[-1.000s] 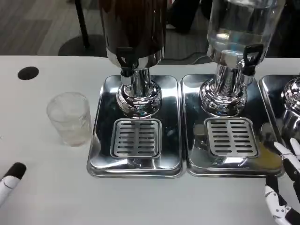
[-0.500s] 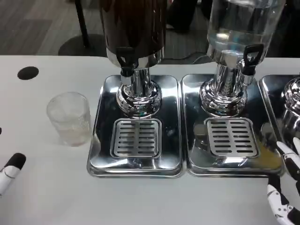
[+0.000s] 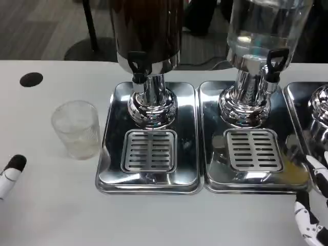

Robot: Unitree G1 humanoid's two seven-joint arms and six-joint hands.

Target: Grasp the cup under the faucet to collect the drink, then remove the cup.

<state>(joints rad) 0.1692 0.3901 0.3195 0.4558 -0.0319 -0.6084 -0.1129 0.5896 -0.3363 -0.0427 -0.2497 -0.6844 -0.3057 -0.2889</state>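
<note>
The clear ribbed plastic cup stands upright on the white table, just left of the left chrome drip tray, not under the dark dispenser's black tap. It looks empty. Over the last second the left hand has drifted slightly toward the cup, yet holds nothing; its opening I cannot tell. The right hand stays by the right tray, fingers apart, empty. Grasping has not begun. The clear dispenser holds water.

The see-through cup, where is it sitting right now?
In the head view, the cup stands upright on the white table, on the left side, just left of the dark drink dispenser's silver tray, not under any faucet.
</note>
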